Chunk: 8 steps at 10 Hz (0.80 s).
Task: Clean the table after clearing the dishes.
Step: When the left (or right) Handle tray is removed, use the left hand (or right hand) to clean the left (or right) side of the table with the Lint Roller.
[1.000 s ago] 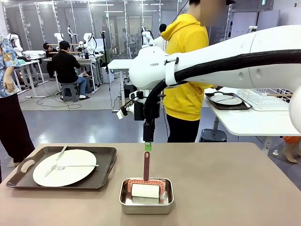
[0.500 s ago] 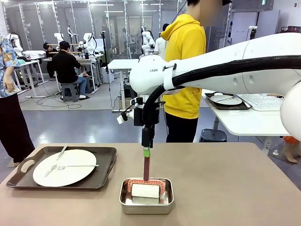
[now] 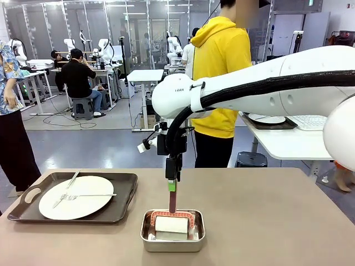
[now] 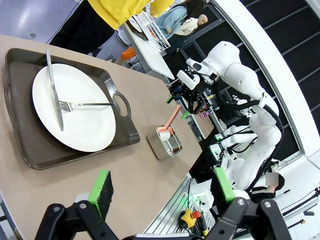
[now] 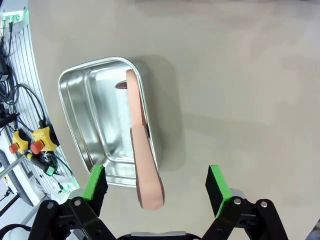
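Front view: of the dishes (image 3: 76, 197), one white plate with fork and knife on its dark tray (image 3: 125, 191) is seen at the left of the table (image 3: 266, 221), so clearing is judged only partly done; a second plate (image 3: 269, 118) is seen on the white side table (image 3: 299, 145) beyond. Cleaning is judged not yet begun: a roller (image 3: 172, 224) with a pink handle (image 3: 172, 200) is stood in a steel pan (image 3: 172, 239) near the front edge, ungripped. The right gripper (image 5: 156, 181) is held wide open above that pan, the handle's top lying between its pads (image 5: 95, 182) without being touched, and nothing is grasped. The left gripper (image 4: 162, 186) is likewise spread wide and empty, poised over the table's near side, near the tray.
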Each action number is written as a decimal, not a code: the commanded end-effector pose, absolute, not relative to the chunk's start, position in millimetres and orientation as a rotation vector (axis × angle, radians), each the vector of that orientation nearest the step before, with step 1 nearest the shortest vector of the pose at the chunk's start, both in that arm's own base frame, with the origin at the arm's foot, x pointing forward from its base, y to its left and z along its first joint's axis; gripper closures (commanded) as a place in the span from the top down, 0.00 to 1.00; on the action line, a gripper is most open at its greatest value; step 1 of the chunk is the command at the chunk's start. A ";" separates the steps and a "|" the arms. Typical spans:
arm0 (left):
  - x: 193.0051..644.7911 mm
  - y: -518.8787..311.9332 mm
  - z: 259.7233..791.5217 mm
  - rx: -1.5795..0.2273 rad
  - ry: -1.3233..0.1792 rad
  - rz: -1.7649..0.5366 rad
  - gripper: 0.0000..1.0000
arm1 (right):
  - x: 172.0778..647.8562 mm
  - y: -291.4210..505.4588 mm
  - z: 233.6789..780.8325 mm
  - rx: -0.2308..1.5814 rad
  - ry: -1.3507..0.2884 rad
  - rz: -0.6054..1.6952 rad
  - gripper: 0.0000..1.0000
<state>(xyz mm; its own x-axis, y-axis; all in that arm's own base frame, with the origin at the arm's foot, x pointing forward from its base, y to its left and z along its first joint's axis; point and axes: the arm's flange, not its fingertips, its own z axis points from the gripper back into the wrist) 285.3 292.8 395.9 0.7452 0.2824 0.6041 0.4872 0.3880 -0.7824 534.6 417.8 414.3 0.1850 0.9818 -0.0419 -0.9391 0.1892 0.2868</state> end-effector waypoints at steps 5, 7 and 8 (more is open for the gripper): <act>282.2 294.2 396.8 -1.200 -0.776 -0.154 1.00 | 520.3 418.7 401.6 0.264 0.265 1.326 1.00; 282.2 294.2 396.8 -1.200 -0.776 -0.154 1.00 | 520.8 417.4 400.4 0.271 0.293 1.311 0.96; 282.2 294.2 396.8 -1.200 -0.776 -0.154 1.00 | 519.8 416.0 400.3 0.276 0.302 1.305 0.96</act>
<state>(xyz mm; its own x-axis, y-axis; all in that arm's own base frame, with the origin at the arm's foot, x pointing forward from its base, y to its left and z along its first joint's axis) 285.4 292.8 395.9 0.7452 0.2824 0.6041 0.4872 0.3880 -0.7824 529.1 418.9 401.3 0.1985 0.9789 -0.0486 -0.9161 0.2029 0.3459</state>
